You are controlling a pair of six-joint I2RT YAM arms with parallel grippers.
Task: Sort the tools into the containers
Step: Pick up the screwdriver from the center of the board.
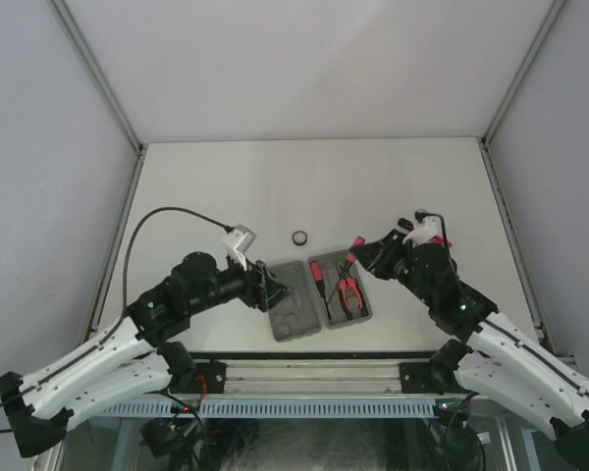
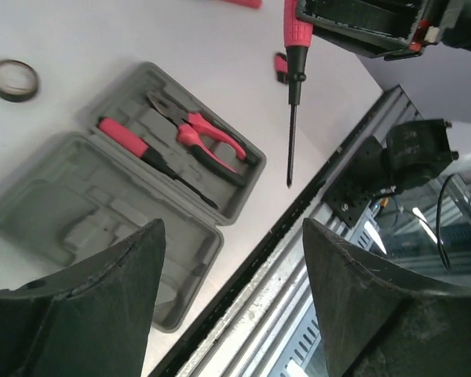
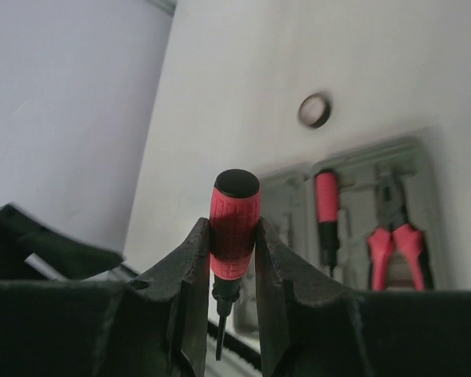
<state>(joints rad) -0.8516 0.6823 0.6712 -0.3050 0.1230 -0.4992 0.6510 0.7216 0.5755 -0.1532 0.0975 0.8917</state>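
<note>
The grey case (image 1: 293,316) lies open at the near middle of the table. Its right half holds a red-handled screwdriver (image 1: 319,283) and red-handled pliers (image 1: 350,291); its left half shows bare recesses. My right gripper (image 1: 361,253) is shut on a second red-handled screwdriver (image 3: 234,224), held upright above the back of the case's right half, shaft pointing down. My left gripper (image 2: 231,298) is open and empty, over the back part of the case's left edge. The black ring (image 1: 299,237) lies on the table behind the case. The stick tool and comb piece are not clearly seen.
A small red piece (image 2: 280,67) lies on the table beside the held screwdriver's shaft (image 2: 290,118). Another red item (image 1: 440,240) shows behind my right wrist. The table's metal front rail (image 1: 304,373) runs close to the case.
</note>
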